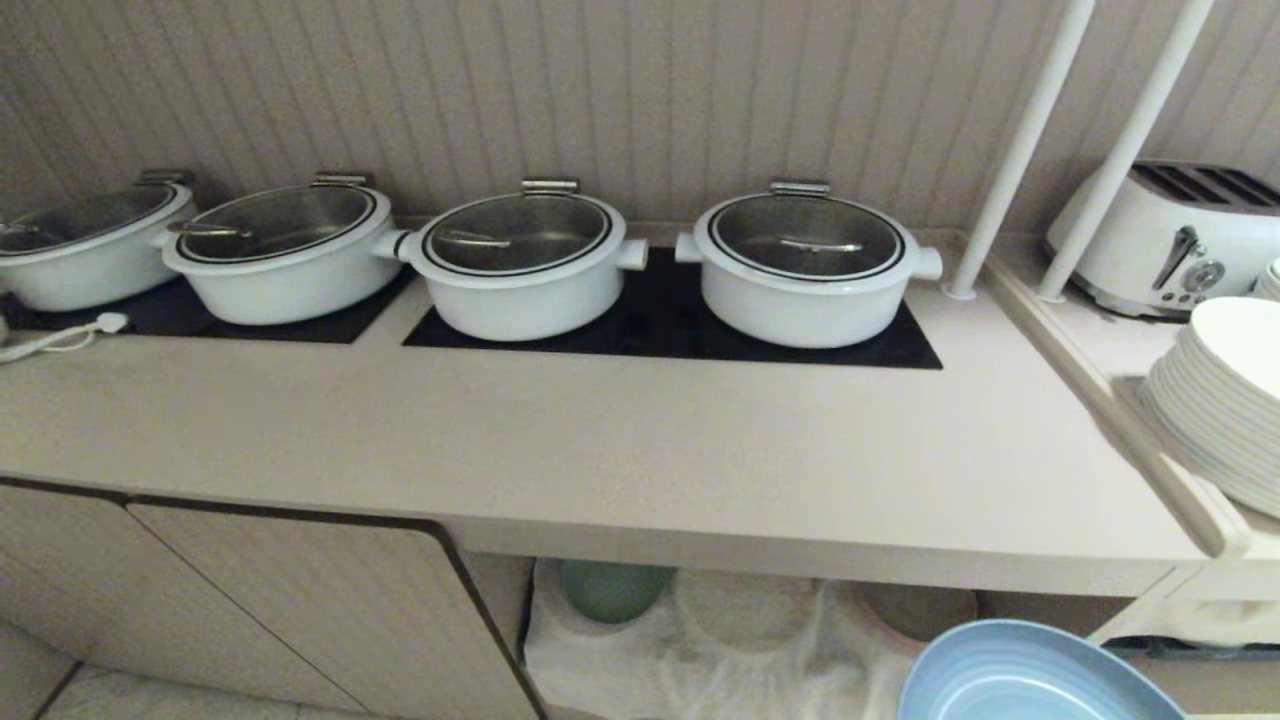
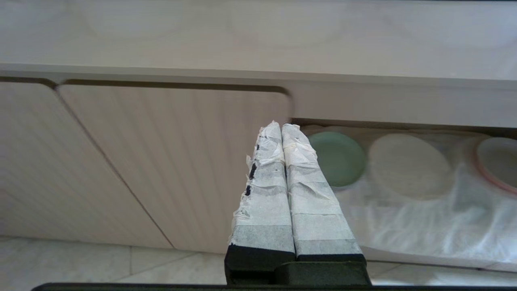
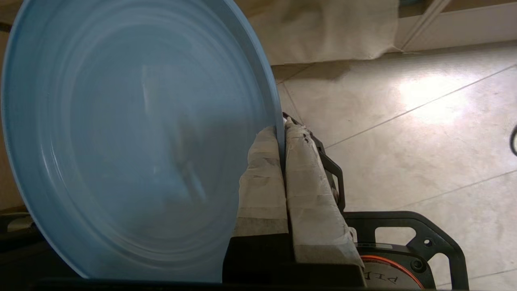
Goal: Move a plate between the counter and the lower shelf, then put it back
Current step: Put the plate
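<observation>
plate (image 3: 121, 137) pinched at its rim by the closed right gripper (image 3: 282, 133), held off the floor | plate below and in front of the counter (image 1: 620, 450) edge, beside the shelf (image 1: 720, 640) | left gripper (image 2: 281, 128) closed, empty, parked left of the shelf

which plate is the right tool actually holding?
The light blue plate, pinched at its rim by the right tool. The green plate and its paler neighbours lie on the lower shelf.
</observation>
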Motion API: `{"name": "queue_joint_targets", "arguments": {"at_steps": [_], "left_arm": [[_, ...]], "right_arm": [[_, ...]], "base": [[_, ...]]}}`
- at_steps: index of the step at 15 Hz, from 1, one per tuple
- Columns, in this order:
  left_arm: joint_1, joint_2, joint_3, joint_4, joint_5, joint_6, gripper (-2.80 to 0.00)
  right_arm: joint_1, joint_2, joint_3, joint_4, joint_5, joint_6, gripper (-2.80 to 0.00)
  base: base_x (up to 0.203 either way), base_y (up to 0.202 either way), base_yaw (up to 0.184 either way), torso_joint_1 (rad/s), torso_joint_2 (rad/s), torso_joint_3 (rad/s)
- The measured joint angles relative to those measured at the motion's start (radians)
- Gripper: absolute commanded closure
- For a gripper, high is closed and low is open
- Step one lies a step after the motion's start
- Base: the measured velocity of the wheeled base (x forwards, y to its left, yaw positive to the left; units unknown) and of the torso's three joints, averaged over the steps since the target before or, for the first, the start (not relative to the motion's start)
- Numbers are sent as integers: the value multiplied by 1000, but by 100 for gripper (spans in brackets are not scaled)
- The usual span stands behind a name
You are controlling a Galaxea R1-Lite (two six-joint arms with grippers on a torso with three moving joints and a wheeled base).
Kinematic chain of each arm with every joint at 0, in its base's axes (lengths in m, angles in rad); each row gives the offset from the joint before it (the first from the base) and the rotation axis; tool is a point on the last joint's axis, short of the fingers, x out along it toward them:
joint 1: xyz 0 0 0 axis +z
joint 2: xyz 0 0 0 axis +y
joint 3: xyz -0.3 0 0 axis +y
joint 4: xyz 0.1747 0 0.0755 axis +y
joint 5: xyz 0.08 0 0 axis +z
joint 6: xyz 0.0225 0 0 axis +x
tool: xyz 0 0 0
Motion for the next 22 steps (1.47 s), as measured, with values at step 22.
{"name": "queue_joint_targets", "arguments": {"at_steps": [22], "left_arm": [[-1,0,0,1,0,-1,0]], "right_arm": [[0,1,-1,0,-1,0,0]], "base": [[0,143,-1,1,2,2]]}}
